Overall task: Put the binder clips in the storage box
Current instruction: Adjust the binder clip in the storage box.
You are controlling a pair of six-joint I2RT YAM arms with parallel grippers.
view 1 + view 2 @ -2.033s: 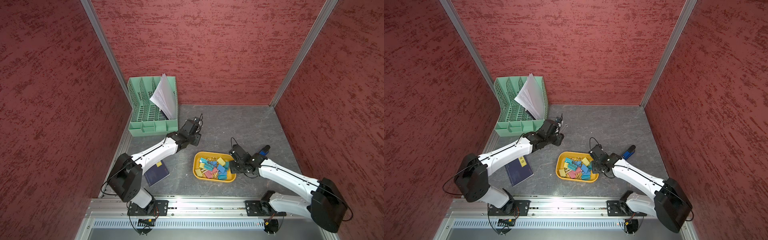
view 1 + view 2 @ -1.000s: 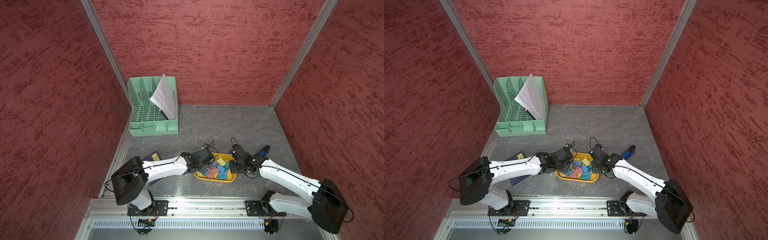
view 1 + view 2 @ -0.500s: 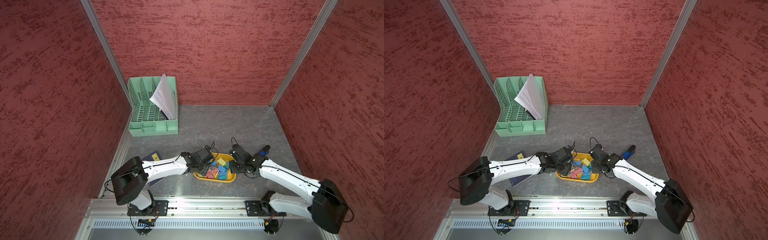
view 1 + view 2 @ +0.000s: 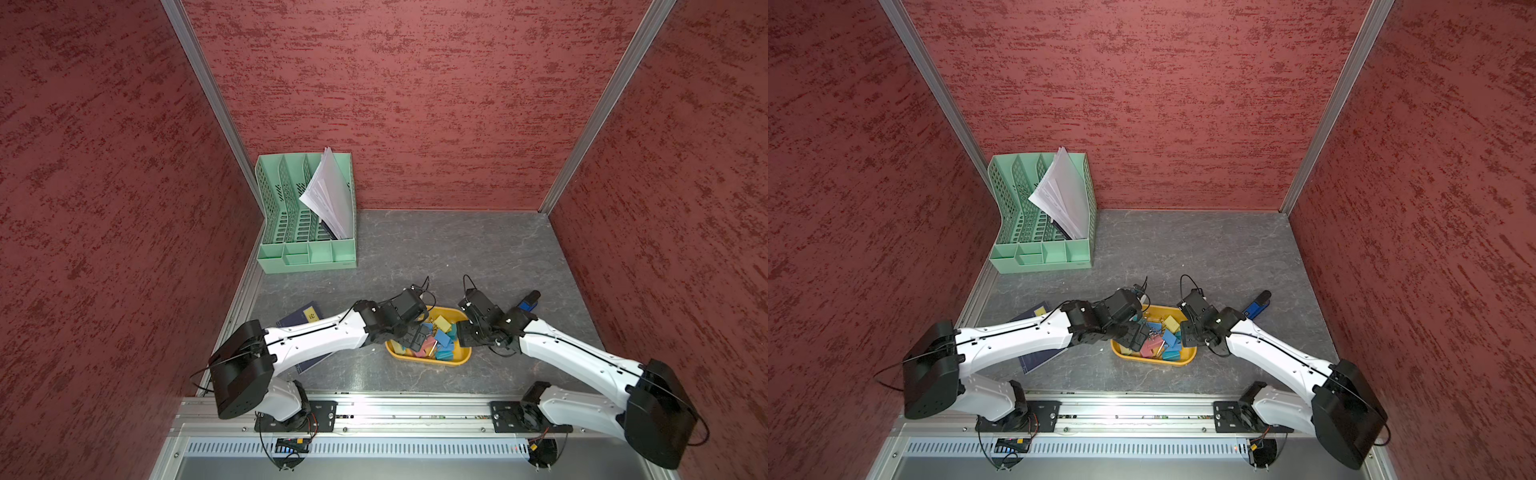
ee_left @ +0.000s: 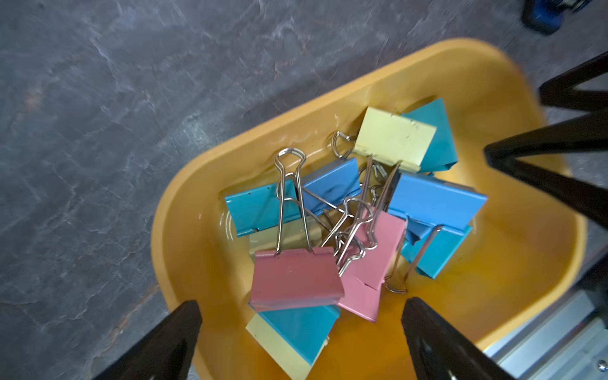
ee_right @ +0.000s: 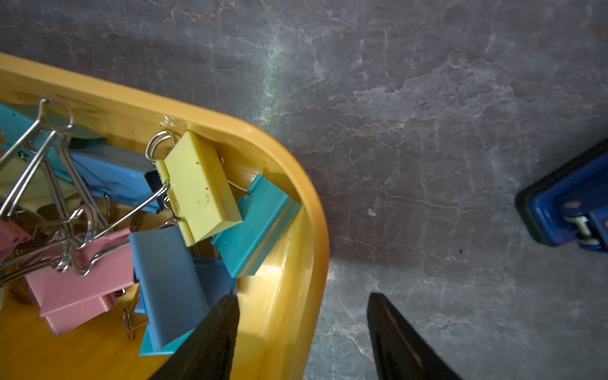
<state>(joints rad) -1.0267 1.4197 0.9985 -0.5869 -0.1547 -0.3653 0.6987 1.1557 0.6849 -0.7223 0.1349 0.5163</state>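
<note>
At the far left of the table stands a green file organizer, with a dark blue notebook nearer the rail. The left gripper hangs over the storage box, spread wide and empty above a pink clip. The binder clips lie heaped inside the box. The right gripper is parted too, astride the box's corner wall, holding nothing. A blue stapler lies just beyond

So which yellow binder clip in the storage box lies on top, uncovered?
The yellow binder clip lying atop a teal clip by the storage box rim; the other yellow clips lie partly beneath others.
</note>
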